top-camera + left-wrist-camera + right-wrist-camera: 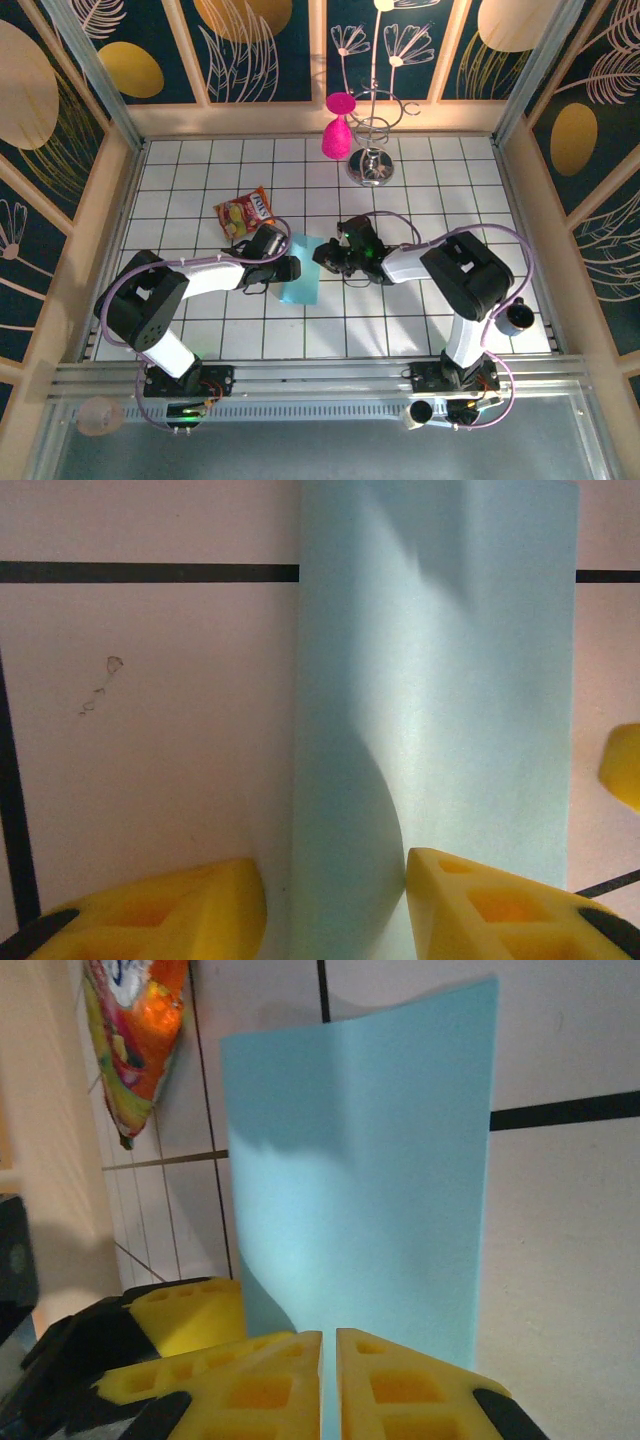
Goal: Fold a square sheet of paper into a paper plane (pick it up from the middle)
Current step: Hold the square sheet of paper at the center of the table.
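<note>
1. Two grippers meet at the sheet [300, 285], which lies on the desk [420, 200] just beside the packet [245, 212], on the packet's near-right side.
2. On the right gripper [330, 1345] the jaws are almost together but hold nothing, above and just off one edge of the sheet, and the paper curves up and away from them.
3. On the left gripper [335, 880] the jaws stand partly apart and straddle another edge. One finger [500, 910] touches the paper, but I see no clamp.
4. Judging by its outline, a long narrow rectangle with no pointed nose, the sheet is early in the folding.
5. Risks from here, as I judge them:
   - The right gripper has no grip on the sheet yet.
   - With the left jaws not closed, nothing pins the far side. The sheet could swing or skew, and the next crease would land off-centre.
   - The curl in the paper could spring back and undo the alignment once released.
   - Both grippers work close together, so a careless approach could knock fingers.
   - A wide sweep toward the packet could drag it onto the sheet.
</note>
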`<action>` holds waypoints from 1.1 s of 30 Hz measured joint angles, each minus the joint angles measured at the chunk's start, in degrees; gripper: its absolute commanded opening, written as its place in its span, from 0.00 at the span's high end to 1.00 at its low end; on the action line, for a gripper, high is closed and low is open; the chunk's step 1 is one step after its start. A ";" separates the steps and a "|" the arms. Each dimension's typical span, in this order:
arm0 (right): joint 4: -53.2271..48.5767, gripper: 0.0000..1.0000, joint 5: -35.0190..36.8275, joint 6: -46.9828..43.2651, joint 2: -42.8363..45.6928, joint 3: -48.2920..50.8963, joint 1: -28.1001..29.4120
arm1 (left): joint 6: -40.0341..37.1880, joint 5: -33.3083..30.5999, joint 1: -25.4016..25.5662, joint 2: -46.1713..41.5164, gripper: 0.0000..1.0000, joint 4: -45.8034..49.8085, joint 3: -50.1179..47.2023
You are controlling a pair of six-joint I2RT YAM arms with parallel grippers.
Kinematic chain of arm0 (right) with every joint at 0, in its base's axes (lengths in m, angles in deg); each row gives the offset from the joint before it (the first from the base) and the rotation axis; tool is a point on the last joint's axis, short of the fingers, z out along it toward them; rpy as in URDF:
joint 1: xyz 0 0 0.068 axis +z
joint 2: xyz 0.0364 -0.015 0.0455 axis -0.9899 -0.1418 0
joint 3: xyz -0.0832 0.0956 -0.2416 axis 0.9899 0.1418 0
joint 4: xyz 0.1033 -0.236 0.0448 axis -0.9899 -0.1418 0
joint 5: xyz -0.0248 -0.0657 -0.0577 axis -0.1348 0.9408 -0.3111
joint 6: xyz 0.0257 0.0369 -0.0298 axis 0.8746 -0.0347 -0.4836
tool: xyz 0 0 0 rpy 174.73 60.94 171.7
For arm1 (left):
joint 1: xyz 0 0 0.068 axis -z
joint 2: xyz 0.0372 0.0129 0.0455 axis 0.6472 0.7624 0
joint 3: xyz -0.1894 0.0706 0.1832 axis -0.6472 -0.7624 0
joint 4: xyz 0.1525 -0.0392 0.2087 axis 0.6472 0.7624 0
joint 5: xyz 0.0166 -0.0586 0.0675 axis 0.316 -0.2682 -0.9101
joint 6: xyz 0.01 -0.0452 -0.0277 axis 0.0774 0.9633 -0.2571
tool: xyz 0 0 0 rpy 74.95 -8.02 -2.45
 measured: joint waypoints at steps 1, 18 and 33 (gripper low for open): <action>-0.57 0.88 -0.11 -0.09 -0.28 -0.24 0.02 | 0.00 0.00 -0.02 0.00 0.54 0.00 0.00; -13.05 0.90 -1.27 -3.96 -3.45 -6.29 -0.11 | 0.20 -0.04 0.00 -0.39 0.53 0.04 -0.07; -25.64 0.92 -6.36 -19.28 -7.89 -15.89 -3.02 | 0.66 -6.51 -1.25 -8.70 0.48 9.03 4.96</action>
